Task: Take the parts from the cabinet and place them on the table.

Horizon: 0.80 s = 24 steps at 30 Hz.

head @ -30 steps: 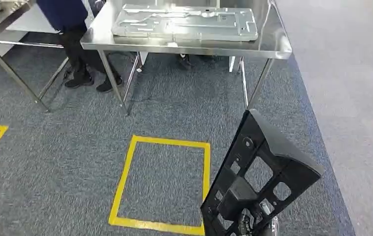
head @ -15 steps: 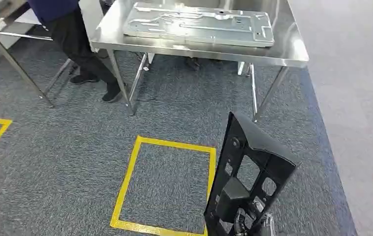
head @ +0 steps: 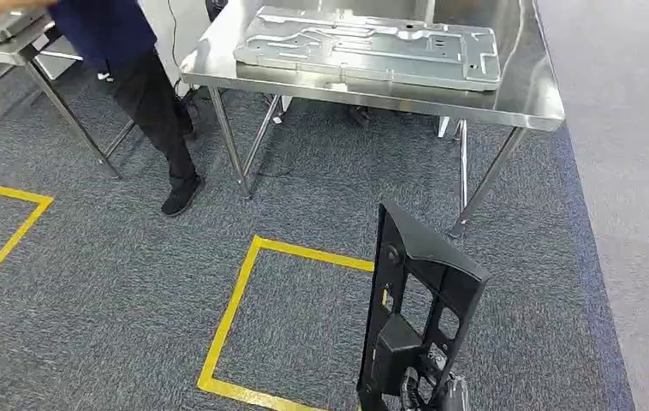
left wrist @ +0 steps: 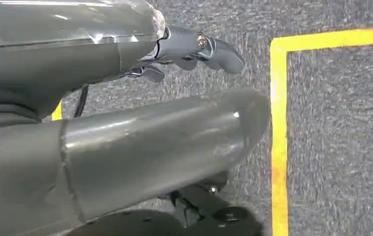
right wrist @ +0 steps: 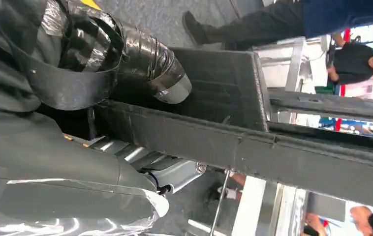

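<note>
The black plastic frame panel (head: 419, 312) stands nearly upright at the lower middle of the head view, its cut-out windows facing the camera, carried above the grey carpet (head: 116, 282) beside a yellow taped square (head: 244, 325). Its lower end sits in the right robot hand (right wrist: 140, 73), whose thumb and fingers clamp the panel's dark ribbed edge in the right wrist view. The left robot hand (left wrist: 194, 49) hangs over the carpet near a yellow tape line, fingers loosely curled and apart, gripping nothing. Ahead, well apart from the panel, stands a stainless steel bench (head: 526, 94) bearing a flat stamped metal plate (head: 368, 47). A person in dark trousers (head: 154, 103) stands by the bench's left side, next to a second steel bench (head: 21, 47).
</note>
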### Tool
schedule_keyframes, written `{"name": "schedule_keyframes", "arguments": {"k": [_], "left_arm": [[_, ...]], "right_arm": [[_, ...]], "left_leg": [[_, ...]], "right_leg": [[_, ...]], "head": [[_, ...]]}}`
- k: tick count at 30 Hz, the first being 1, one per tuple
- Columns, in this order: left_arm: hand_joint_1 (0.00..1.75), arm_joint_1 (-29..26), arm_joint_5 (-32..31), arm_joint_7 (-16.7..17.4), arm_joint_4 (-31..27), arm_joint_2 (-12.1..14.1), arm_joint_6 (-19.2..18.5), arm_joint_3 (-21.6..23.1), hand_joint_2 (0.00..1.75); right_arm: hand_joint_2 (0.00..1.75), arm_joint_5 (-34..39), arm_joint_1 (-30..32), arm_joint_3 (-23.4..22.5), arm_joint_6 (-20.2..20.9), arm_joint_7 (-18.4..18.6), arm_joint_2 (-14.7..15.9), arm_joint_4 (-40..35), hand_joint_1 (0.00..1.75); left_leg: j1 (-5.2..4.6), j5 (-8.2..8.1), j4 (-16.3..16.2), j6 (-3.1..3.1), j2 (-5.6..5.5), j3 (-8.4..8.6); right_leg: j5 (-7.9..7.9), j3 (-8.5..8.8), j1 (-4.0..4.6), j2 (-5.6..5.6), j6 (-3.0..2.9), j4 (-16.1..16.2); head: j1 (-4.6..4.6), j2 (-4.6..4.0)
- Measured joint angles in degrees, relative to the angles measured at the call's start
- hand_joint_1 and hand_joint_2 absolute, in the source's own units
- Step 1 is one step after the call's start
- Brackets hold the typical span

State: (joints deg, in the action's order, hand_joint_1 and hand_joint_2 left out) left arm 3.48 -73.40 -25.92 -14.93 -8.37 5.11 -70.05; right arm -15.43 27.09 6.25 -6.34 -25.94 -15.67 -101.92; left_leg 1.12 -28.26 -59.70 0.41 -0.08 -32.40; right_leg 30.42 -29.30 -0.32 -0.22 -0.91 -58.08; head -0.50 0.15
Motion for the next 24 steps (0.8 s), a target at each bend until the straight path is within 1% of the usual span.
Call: {"name": "schedule_keyframes", "arguments": {"k": [1,3,4,5,6,7,8,9,10,11,12,13,14,15,16,17,19,20,21,22,23,24], "left_arm": [[0.0,0.09,-0.07,0.04,0.0,0.02,0.0,0.0,0.0],[0.0,0.05,-0.09,0.09,0.0,0.02,0.0,0.0,0.0],[0.0,-0.05,-0.24,0.09,0.0,0.02,-0.02,-0.02,0.0],[0.0,-0.03,-0.39,0.11,0.0,-0.04,-0.07,-0.04,0.0],[0.0,-0.04,-0.39,0.09,0.0,-0.07,-0.09,-0.04,0.0],[0.0,0.03,-0.44,0.09,0.0,-0.09,-0.09,-0.04,0.0],[0.0,0.12,-0.44,0.09,0.0,-0.09,-0.11,-0.04,0.0],[0.0,0.1,-0.44,0.09,0.0,-0.09,-0.13,-0.04,0.0],[0.0,0.05,-0.44,0.09,0.0,-0.09,-0.13,-0.07,0.0],[0.0,0.02,-0.46,0.09,0.0,-0.09,-0.13,-0.09,0.0],[0.0,0.03,-0.46,0.09,0.0,-0.09,-0.13,-0.11,0.0],[0.0,0.05,-0.46,0.07,0.0,-0.09,-0.13,-0.11,0.0],[0.0,0.05,-0.46,0.02,0.0,-0.13,-0.13,-0.11,0.0],[0.0,0.04,-0.46,0.0,0.0,-0.15,-0.15,-0.11,0.0],[0.0,0.11,-0.46,0.0,0.0,-0.15,-0.15,-0.13,0.0],[0.0,0.16,-0.48,-0.02,0.0,-0.15,-0.15,-0.13,0.0],[0.0,0.12,-0.46,-0.35,0.0,-0.15,-0.35,-0.2,0.0],[0.0,0.14,-0.46,-0.61,0.0,-0.15,-0.52,-0.22,0.0],[0.0,0.11,-0.44,-0.91,0.0,-0.07,-0.57,-0.26,0.0],[0.0,0.22,-0.39,-1.03,0.0,-0.07,-0.65,-0.3,0.0],[0.0,0.26,-0.37,-1.07,0.0,-0.04,-0.81,-0.33,0.0],[0.0,0.23,-0.39,-1.09,0.0,-0.02,-0.98,-0.35,0.0]], "right_arm": [[1.75,0.0,-0.03,0.0,-0.13,0.07,0.04,0.0,1.75],[1.75,-0.22,0.05,0.02,-0.52,0.15,0.09,0.0,1.75],[1.75,-0.39,0.06,0.07,-0.83,0.26,0.09,0.0,1.75],[1.75,-0.52,0.05,0.09,-0.92,0.44,0.09,-0.07,1.75],[1.75,-0.39,0.17,0.09,-0.79,0.61,0.13,-0.04,1.75],[1.75,-0.15,0.13,0.11,-0.63,0.66,0.15,-0.07,1.75],[1.75,-0.09,0.14,0.09,-0.57,0.7,0.18,-0.04,1.75],[1.75,-0.07,0.21,0.09,-0.44,0.77,0.2,-0.02,1.75],[1.75,-0.04,0.29,0.09,-0.37,0.79,0.26,0.0,1.75],[1.75,0.04,0.3,0.09,-0.31,0.79,0.35,0.0,1.75],[1.75,0.09,0.34,0.09,-0.15,0.79,0.44,0.02,1.75],[1.75,0.13,0.34,0.09,0.0,0.79,0.5,0.02,1.75],[1.75,0.13,0.34,0.09,0.02,0.74,0.55,0.02,1.75],[1.75,0.13,0.35,0.09,-0.02,0.66,0.57,0.02,1.75],[1.75,0.11,0.26,0.11,-0.07,0.66,0.61,0.02,1.75],[1.75,0.09,0.34,0.2,-0.07,0.52,0.61,0.0,1.75],[1.75,-0.07,0.42,0.31,-0.2,0.33,0.68,0.0,1.75],[1.75,-0.28,0.41,0.37,-0.39,0.09,0.68,-0.02,1.75],[1.75,-0.44,0.42,0.52,-0.72,-0.09,0.68,-0.09,1.75],[1.75,-0.52,0.41,0.59,-1.0,-0.3,0.68,-0.22,1.75],[1.75,-0.65,0.41,0.7,-1.11,-0.41,0.68,-0.33,1.75],[1.75,-0.94,0.4,0.77,-1.33,-0.5,0.7,-0.37,1.75]], "left_leg": [[-0.39,-0.19,0.72,0.08,-0.02,0.33],[-0.49,-0.18,0.52,0.3,-0.24,0.06],[-0.56,-0.16,0.55,0.49,-0.38,0.03],[0.13,0.18,1.31,0.98,-0.59,0.39],[0.19,0.34,1.64,1.37,-0.63,0.63],[0.21,0.41,1.73,1.78,-0.66,0.67],[0.21,0.38,1.71,1.85,-0.81,0.61],[0.16,0.35,1.68,1.9,-0.92,0.59],[0.15,0.32,1.65,1.9,-0.93,0.59],[0.15,0.29,1.65,1.87,-1.05,0.65],[0.16,0.23,1.64,1.82,-1.23,0.77],[0.18,0.13,1.63,1.72,-1.42,0.97],[0.18,0.01,1.62,1.54,-1.58,1.2],[0.18,-0.12,1.63,1.32,-1.66,1.31],[-0.16,-0.3,1.43,0.9,-1.7,1.18],[-0.06,-0.22,1.54,0.51,-1.75,1.1],[0.02,-0.5,2.0,-0.3,-1.75,1.05],[0.03,-0.69,2.16,-0.71,-1.75,1.3],[0.26,-0.98,0.9,-0.9,-1.27,1.35],[0.14,-2.56,-1.47,-0.95,-0.77,0.18],[0.14,-5.1,-5.97,-1.07,-0.58,-2.11],[0.15,-7.24,-10.61,-1.18,-0.47,-4.51]], "right_leg": [[0.22,-0.13,0.47,0.0,0.37,-0.51],[0.13,-0.15,0.33,-0.11,0.75,-0.24],[0.03,0.03,0.31,-0.24,1.04,0.08],[0.47,0.12,0.48,-0.32,1.48,-0.1],[1.34,0.02,0.25,-0.11,1.78,-1.17],[3.15,-1.35,0.17,0.0,1.94,-3.92],[5.5,-3.67,-0.01,0.03,2.18,-8.5],[7.37,-6.06,-0.15,0.03,2.39,-13.06],[8.4,-8.2,-0.28,0.05,2.57,-16.86],[7.73,-9.16,-0.43,0.05,2.72,-18.03],[5.69,-8.69,-0.58,0.05,2.78,-16.3],[2.53,-6.77,-0.68,0.06,2.71,-11.78],[-0.34,-4.38,-0.73,0.13,2.52,-6.45],[-2.06,-2.27,-0.75,0.43,2.23,-1.57],[-1.24,-1.89,-0.31,0.7,2.03,-0.48],[-1.41,-2.04,-0.3,0.73,1.77,-0.56],[-1.0,-2.11,0.01,0.72,1.11,-0.43],[-1.1,-1.91,-0.14,0.71,0.69,-0.07],[-1.47,-1.27,-0.56,0.49,0.28,0.55],[-1.35,-1.03,-0.58,0.37,-0.22,0.68],[-1.21,-0.85,-0.48,0.07,-0.45,0.68],[-1.01,-0.66,-0.35,-0.13,-0.66,0.68]], "head": [[0.02,0.0],[0.02,0.0],[0.0,0.0],[0.02,0.0],[-0.02,0.0],[-0.02,0.0],[-0.02,0.0],[-0.02,0.0],[-0.02,0.0],[-0.02,0.0],[-0.02,0.0],[-0.02,0.0],[-0.02,0.0],[-0.02,0.0],[-0.02,0.0],[0.02,0.0],[0.0,0.0],[-0.02,0.0],[0.0,0.0],[0.02,0.0],[0.04,0.0],[0.02,0.0]]}}
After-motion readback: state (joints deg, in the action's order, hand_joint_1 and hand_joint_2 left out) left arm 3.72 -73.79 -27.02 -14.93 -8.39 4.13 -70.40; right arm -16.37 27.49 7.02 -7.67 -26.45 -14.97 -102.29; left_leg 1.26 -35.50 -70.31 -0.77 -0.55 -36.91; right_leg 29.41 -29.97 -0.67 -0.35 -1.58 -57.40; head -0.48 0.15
